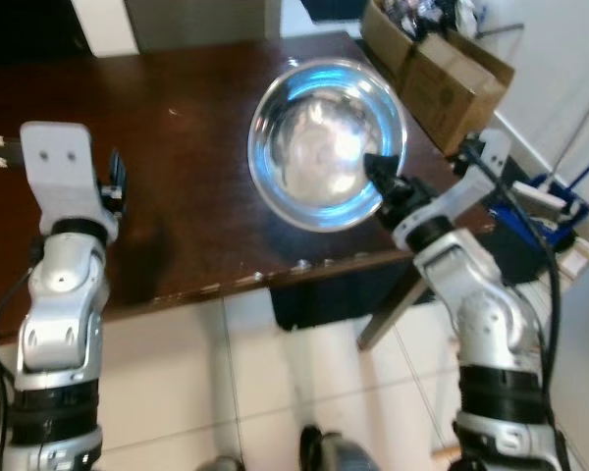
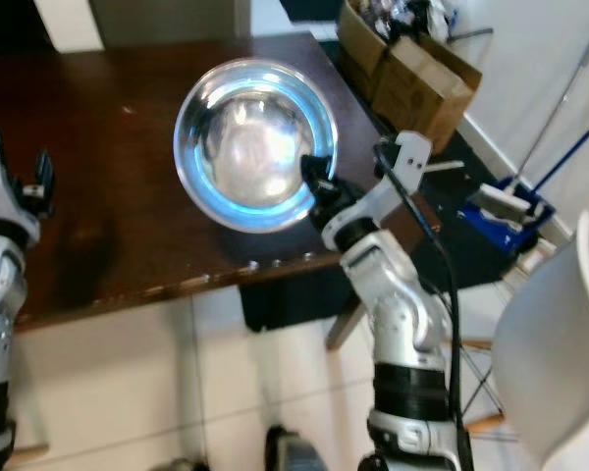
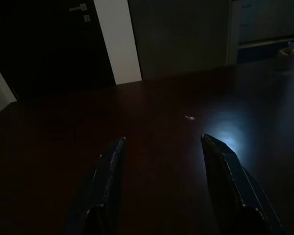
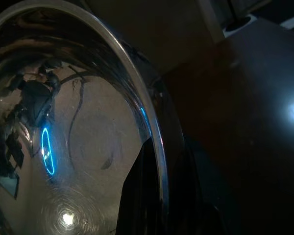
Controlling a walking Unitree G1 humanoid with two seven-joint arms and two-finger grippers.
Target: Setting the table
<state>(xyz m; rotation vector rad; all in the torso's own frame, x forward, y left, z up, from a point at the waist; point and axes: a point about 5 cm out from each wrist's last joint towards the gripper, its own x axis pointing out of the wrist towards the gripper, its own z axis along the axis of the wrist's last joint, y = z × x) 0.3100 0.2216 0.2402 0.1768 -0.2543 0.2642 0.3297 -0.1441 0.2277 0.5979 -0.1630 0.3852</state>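
Note:
A large shiny steel bowl [image 1: 326, 142] is over the right part of the dark wooden table [image 1: 177, 196]. My right gripper [image 1: 378, 172] is shut on the bowl's right rim, one finger inside and one outside, as the right wrist view shows with the rim [image 4: 159, 161] pinched between the fingers. Whether the bowl rests on the tabletop or hangs just above it cannot be told. My left gripper [image 3: 161, 147] is open over bare table at the left, nothing between its fingers [image 3: 108, 171].
Cardboard boxes [image 1: 442, 69] stand on the floor past the table's right end. A blue and white thing [image 1: 535, 211] lies to the right, and a white chair [image 2: 560, 363] is at my near right. The table's front edge [image 1: 275, 280] runs just before me, above pale tiles.

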